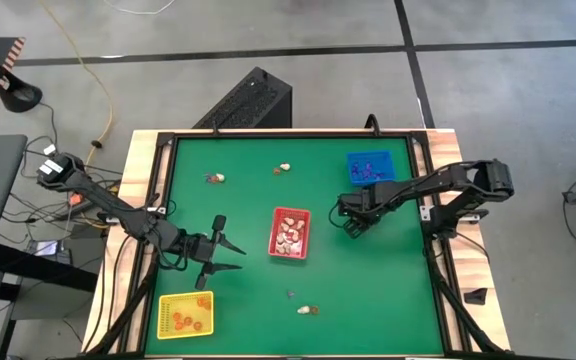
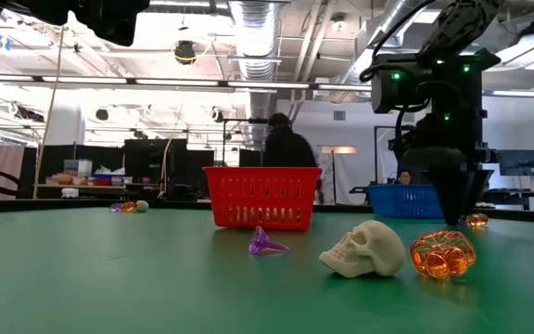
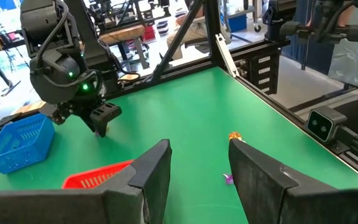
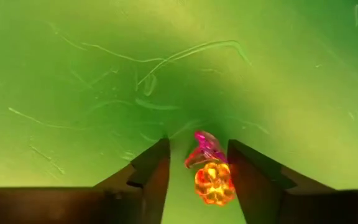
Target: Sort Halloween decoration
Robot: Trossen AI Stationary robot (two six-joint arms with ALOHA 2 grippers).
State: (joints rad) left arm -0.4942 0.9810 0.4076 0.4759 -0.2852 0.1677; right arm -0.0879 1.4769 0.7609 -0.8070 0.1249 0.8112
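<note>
Halloween decoration: small plastic trinkets, scattered on green mat.
Cream skull, sitting upright; translucent orange pumpkin just beside it; purple piece near them. A second orange pumpkin touches a purple trinket between dark fingers.

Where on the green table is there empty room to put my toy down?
The mat is bare along the near right corner. It's crowded around the red tray, where the left hand and right hand work.
</note>
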